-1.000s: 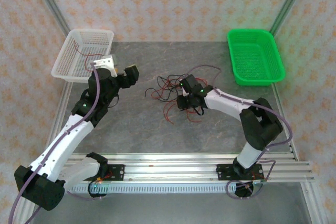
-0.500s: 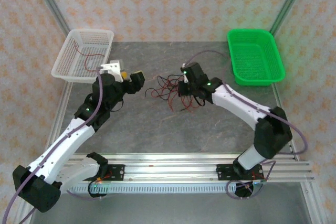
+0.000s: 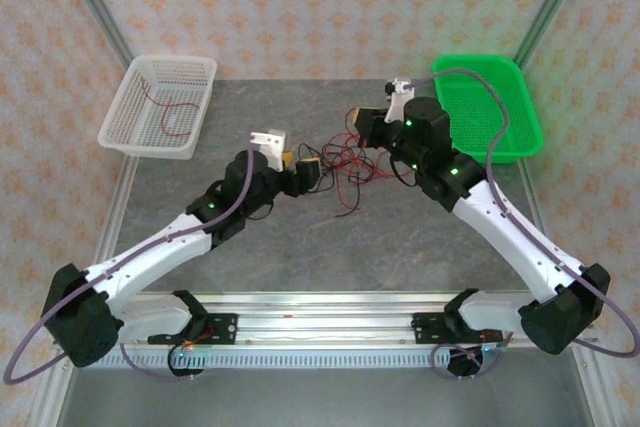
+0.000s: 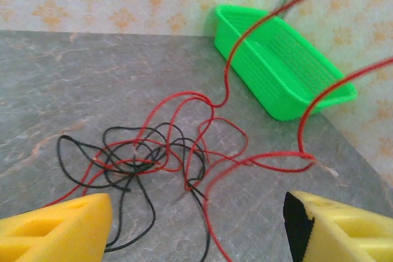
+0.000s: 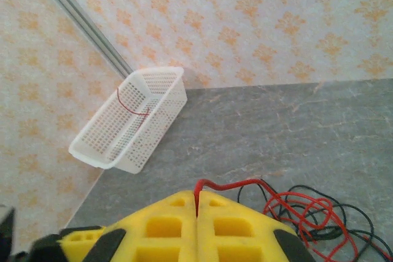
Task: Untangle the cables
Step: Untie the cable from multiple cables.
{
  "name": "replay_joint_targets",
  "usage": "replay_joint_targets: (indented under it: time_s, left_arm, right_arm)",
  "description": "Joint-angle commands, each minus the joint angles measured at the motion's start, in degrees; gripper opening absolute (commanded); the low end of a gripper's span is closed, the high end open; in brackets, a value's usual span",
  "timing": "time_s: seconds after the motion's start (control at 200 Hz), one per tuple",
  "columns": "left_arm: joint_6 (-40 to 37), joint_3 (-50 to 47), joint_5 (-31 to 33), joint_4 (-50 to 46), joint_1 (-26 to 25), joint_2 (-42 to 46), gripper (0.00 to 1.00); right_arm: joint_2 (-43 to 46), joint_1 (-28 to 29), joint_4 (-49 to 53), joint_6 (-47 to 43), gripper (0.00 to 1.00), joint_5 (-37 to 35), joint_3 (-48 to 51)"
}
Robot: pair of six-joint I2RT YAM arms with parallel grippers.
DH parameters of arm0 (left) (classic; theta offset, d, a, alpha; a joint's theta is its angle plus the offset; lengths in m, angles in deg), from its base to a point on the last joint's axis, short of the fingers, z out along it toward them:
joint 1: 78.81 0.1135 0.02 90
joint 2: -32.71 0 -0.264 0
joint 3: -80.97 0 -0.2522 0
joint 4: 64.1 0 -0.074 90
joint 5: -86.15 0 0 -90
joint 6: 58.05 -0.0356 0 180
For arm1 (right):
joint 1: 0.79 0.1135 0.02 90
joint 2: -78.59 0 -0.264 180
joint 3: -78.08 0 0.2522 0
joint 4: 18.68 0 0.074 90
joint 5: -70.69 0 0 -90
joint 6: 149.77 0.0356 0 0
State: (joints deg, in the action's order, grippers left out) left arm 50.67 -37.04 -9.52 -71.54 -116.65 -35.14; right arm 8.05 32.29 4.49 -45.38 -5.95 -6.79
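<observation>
The cables (image 3: 345,162) are a loose tangle of thin red and black wires on the grey table's middle. My right gripper (image 3: 360,125) hangs above the tangle's far side, shut on a red cable (image 5: 230,184) that pokes out between its yellow fingertips (image 5: 198,196) and trails down to the tangle (image 5: 313,213). My left gripper (image 3: 303,169) sits just left of the tangle, open. In the left wrist view its fingers (image 4: 55,231) straddle bare table with a black and a red strand between them, and the knot (image 4: 141,154) lies just ahead. Two red strands curve up out of frame.
A white basket (image 3: 145,139) at the far left holds one red wire (image 3: 170,112); it also appears in the right wrist view (image 5: 147,139). A green basket (image 3: 490,154) stands at the far right, beyond the tangle in the left wrist view (image 4: 270,99). Patterned walls enclose the table.
My right gripper shut on a red cable and rose almost vertically, pulling the strand up. My left arm swung from near the white basket to the tangle's left side.
</observation>
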Motion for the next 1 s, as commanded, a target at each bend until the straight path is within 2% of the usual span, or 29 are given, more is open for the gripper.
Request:
replay_joint_targets:
  time_s: [0.0,0.42,0.631,0.856,0.926,0.956,0.991]
  left_arm:
    - [-3.9,3.7,0.4,6.0,-1.9,-2.5,0.74]
    - [-6.6,4.8,0.1,13.1,-5.5,-7.7,0.72]
    - [-17.3,6.5,6.5,15.6,-6.5,-10.7,0.73]
    - [-26.7,12.8,12.8,15.2,-5.8,-20.7,0.71]
    - [-27.4,14.9,12.9,14.9,-5.2,-24.1,0.64]
    - [-27.5,15.4,12.7,15.1,-5.0,-25.3,0.55]
    - [-27.5,15.9,12.8,15.3,-5.0,-26.4,0.41]
  right_arm:
    - [0.5,-1.2,-4.3,1.9,0.0,3.8,-2.1]
    - [2.7,-2.8,-8.1,6.4,0.0,4.0,-9.6]
    - [2.6,-2.8,-6.6,8.4,0.0,3.7,-10.8]
    - [4.9,-2.9,-6.3,9.4,0.0,3.4,-9.7]
    - [5.2,-2.9,-6.0,9.4,0.0,3.2,-9.7]
    - [5.4,-2.8,-5.8,9.4,0.0,3.0,-9.7]
    - [5.7,-2.8,-5.6,9.4,0.0,2.7,-9.8]
